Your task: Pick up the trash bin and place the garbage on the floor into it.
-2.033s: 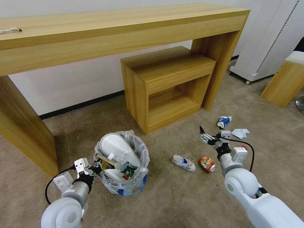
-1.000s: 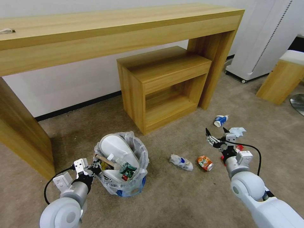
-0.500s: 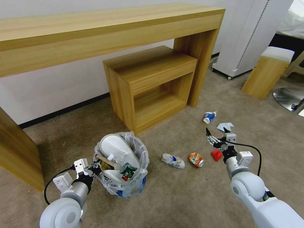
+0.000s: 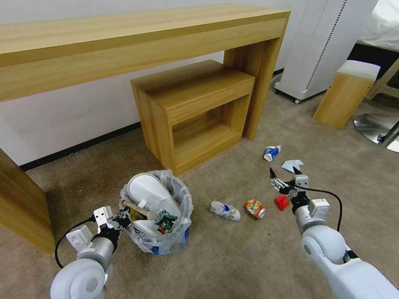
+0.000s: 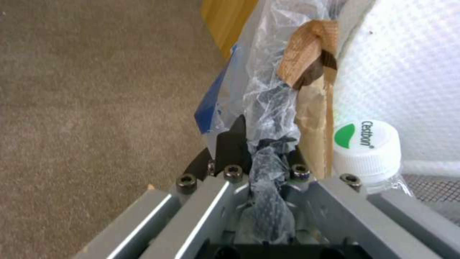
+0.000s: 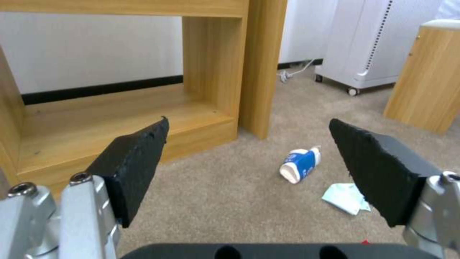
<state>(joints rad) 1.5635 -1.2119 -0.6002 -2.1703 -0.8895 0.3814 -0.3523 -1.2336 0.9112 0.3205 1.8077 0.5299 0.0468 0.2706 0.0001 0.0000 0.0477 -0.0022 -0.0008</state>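
Note:
The trash bin (image 4: 171, 246), lined with a crinkly clear bag, sits at lower left, stuffed with a white slipper (image 4: 149, 192), a bottle and a stick. My left gripper (image 4: 123, 216) is shut on the bin's rim, with the bag (image 5: 268, 104) pinched between its fingers. On the floor (image 4: 232, 257) lie a crumpled white-blue wrapper (image 4: 224, 210), a crushed orange can (image 4: 254, 208), a red wrapper (image 4: 282, 202), a blue-white cup (image 4: 271, 153) (image 6: 299, 165) and a tissue (image 4: 291, 165) (image 6: 347, 198). My right gripper (image 4: 284, 176) (image 6: 248, 124) hangs open above the red wrapper, holding nothing.
A long wooden desk (image 4: 145, 41) runs along the wall, with a low open cabinet (image 4: 195, 112) under its right end. A white wheeled unit (image 4: 320, 45), a cushioned wooden stool (image 4: 345, 95) and a metal chair base (image 4: 374, 128) stand at right.
The whole picture has shifted left, so the camera has moved. The bin stayed in my left gripper and kept its place before me. The red wrapper has come into full sight beside my right wrist.

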